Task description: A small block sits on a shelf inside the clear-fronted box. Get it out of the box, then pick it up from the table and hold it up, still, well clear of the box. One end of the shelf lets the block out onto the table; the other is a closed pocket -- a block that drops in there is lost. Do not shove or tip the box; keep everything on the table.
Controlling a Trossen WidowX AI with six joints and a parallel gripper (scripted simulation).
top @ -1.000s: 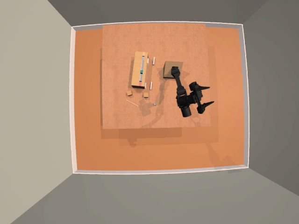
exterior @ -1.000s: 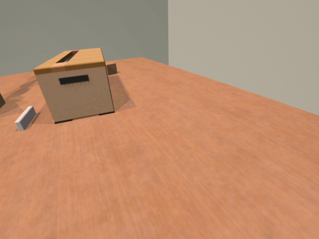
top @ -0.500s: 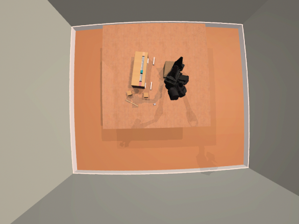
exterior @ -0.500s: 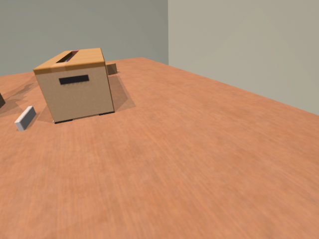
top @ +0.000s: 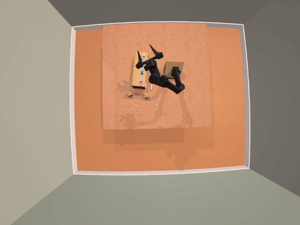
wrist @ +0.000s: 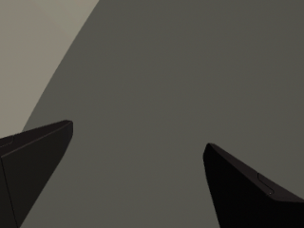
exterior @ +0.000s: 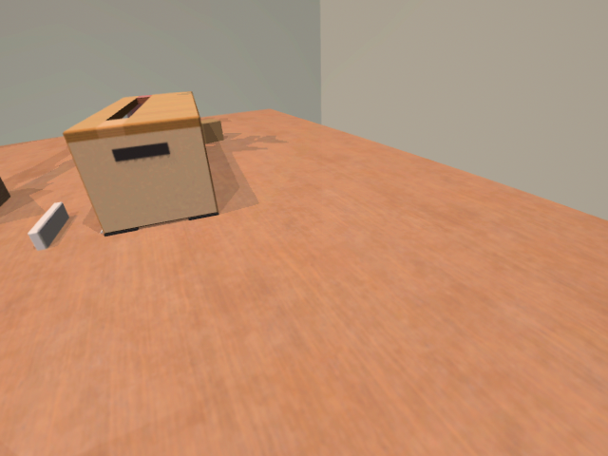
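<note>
The tan box (top: 137, 72) (exterior: 142, 181) stands on the table (top: 169, 108) (exterior: 343, 294). It has a long slot (top: 143, 65) (exterior: 128, 107) in its top and a dark slot (exterior: 141, 151) in one end face. Through the top slot in the overhead view I see a small teal patch (top: 141, 71), perhaps the block, and a pink patch (top: 140, 84) at the near end. My gripper (top: 145, 51) (wrist: 140, 139) is open and empty. It hangs high over the box's far end. The wrist view shows only walls between the fingers.
Two small tan cubes (top: 130, 93) (top: 146, 95), a thin stick (top: 132, 103) and a tiny grey cube (top: 154, 104) lie in front of the box. A white bar (top: 151, 86) (exterior: 47, 225) lies beside it. The arm's base plate (top: 169, 69) is to the right.
</note>
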